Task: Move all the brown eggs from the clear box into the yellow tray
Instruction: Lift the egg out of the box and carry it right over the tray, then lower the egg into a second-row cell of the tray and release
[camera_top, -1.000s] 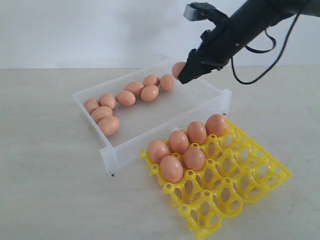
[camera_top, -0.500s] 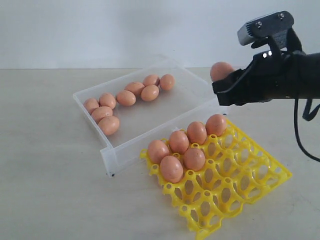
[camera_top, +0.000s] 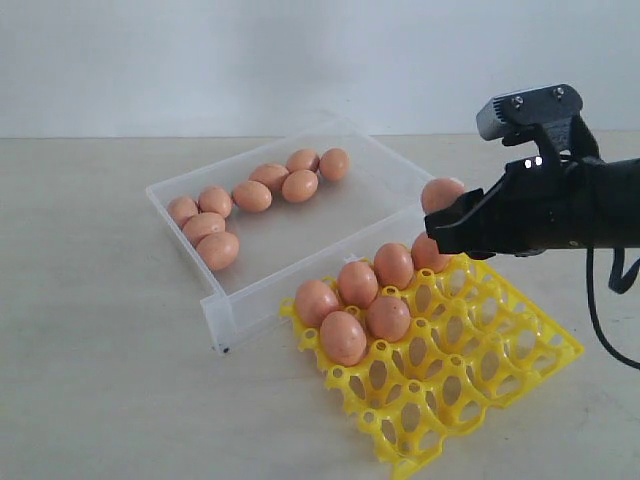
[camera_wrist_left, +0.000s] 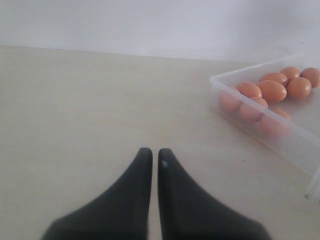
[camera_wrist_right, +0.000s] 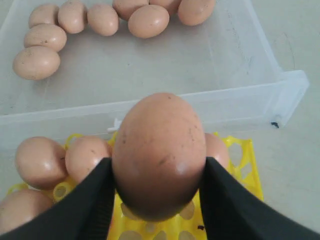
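My right gripper (camera_top: 448, 222) is shut on a brown egg (camera_top: 441, 192) and holds it just above the far corner of the yellow tray (camera_top: 480, 380). In the right wrist view that egg (camera_wrist_right: 159, 155) fills the gap between both fingers (camera_wrist_right: 87, 200). Several brown eggs (camera_top: 360, 295) sit in the tray's cups nearest the clear box (camera_top: 330, 235). More eggs (camera_top: 250, 195) lie along the box's far and left sides. My left gripper (camera_wrist_left: 153, 152) is shut and empty over bare table, left of the box (camera_wrist_left: 280, 132).
The tray's cups toward the front and right (camera_top: 470, 350) hold nothing. The box's front wall (camera_top: 280, 290) stands right against the tray's far edge. Pale tabletop (camera_top: 100, 350) stretches left of the box.
The right arm carried the egg out of the box to the right, then lowered it toward the tray's far corner. The left gripper was already shut and has not moved.
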